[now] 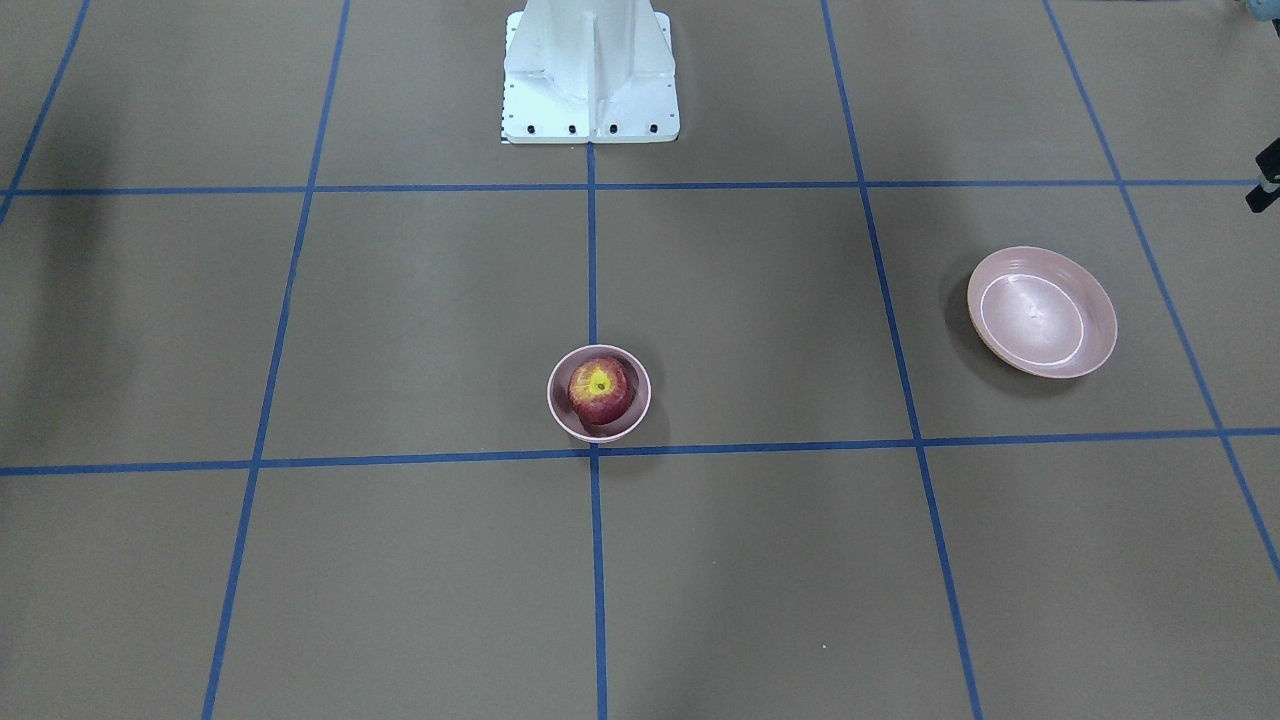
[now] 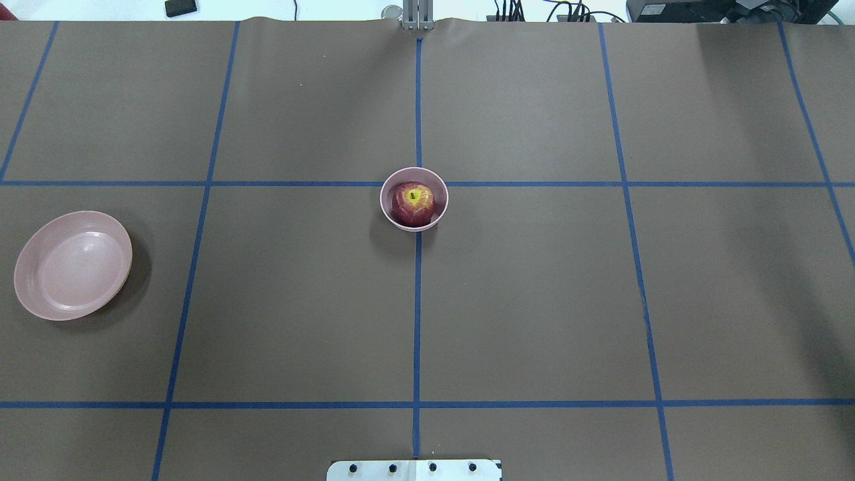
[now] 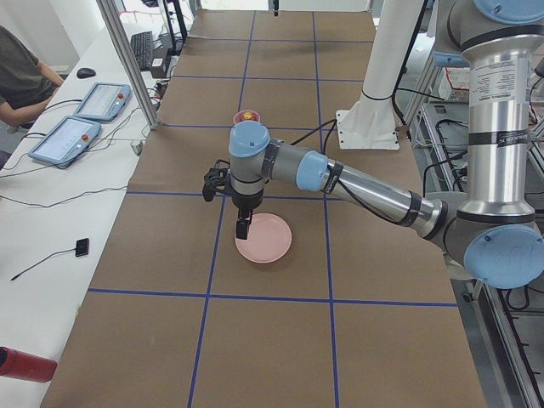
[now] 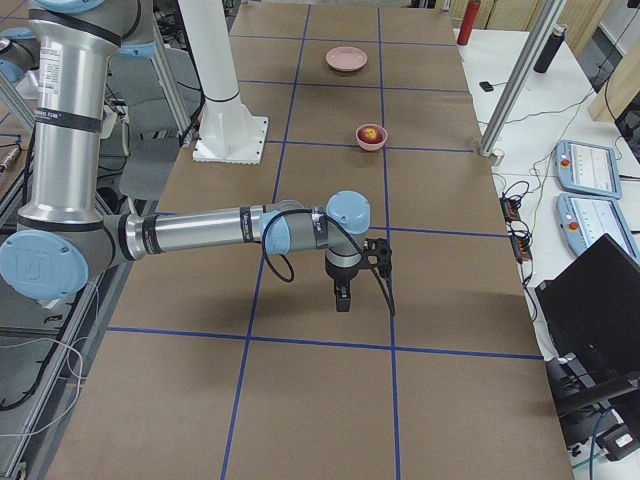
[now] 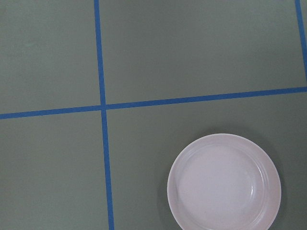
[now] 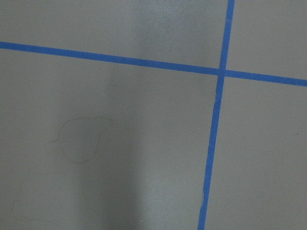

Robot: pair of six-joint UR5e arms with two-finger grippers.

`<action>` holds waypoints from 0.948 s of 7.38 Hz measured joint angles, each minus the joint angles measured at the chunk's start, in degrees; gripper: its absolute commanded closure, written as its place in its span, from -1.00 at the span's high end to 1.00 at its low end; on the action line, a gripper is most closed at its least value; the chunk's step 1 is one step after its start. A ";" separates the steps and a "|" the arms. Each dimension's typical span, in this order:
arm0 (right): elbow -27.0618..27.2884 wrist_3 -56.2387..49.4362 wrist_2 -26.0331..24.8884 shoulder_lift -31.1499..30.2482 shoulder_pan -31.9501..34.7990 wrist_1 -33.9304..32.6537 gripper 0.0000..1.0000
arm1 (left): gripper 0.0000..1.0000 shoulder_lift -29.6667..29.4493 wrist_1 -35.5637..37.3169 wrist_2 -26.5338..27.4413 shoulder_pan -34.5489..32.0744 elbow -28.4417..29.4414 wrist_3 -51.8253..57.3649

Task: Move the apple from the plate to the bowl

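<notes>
left gripper (image 3: 242, 228) hangs fingers-down just over the plate (image 2: 73, 266). only the side view catches it, but its jaws are wide apart. right gripper (image 4: 342, 298) hangs low over the bare brown table (image 2: 534, 300), well apart from both dishes, and its jaws are wide apart too. the apple (image 2: 413, 202) sits inside the bowl (image 2: 385, 200), stem hollow up, mid-table, just by a crossing of the blue tape lines (image 2: 417, 321). the plate lies bare, off to the robot's left. i'd judge the move done: the deep bowl hems the apple in so it shouldn't roll, and both arms hang clear of it.
</notes>
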 measured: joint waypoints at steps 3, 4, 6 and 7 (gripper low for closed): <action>-0.10 0.74 0.71 0.23 -0.03 -0.15 1.00 | 0.96 0.53 0.05 0.17 0.05 2.04 -0.14; -0.08 0.64 1.07 0.55 -0.05 -0.10 1.00 | 0.96 0.57 -0.04 0.08 0.08 2.51 -0.11; -0.53 0.24 1.75 1.93 -0.05 -0.12 1.00 | 0.96 0.18 -0.25 -0.06 0.09 2.87 -0.07; -0.83 0.23 2.22 2.32 -0.06 -0.14 1.00 | 0.96 -0.10 -0.33 -0.10 0.08 3.24 -0.03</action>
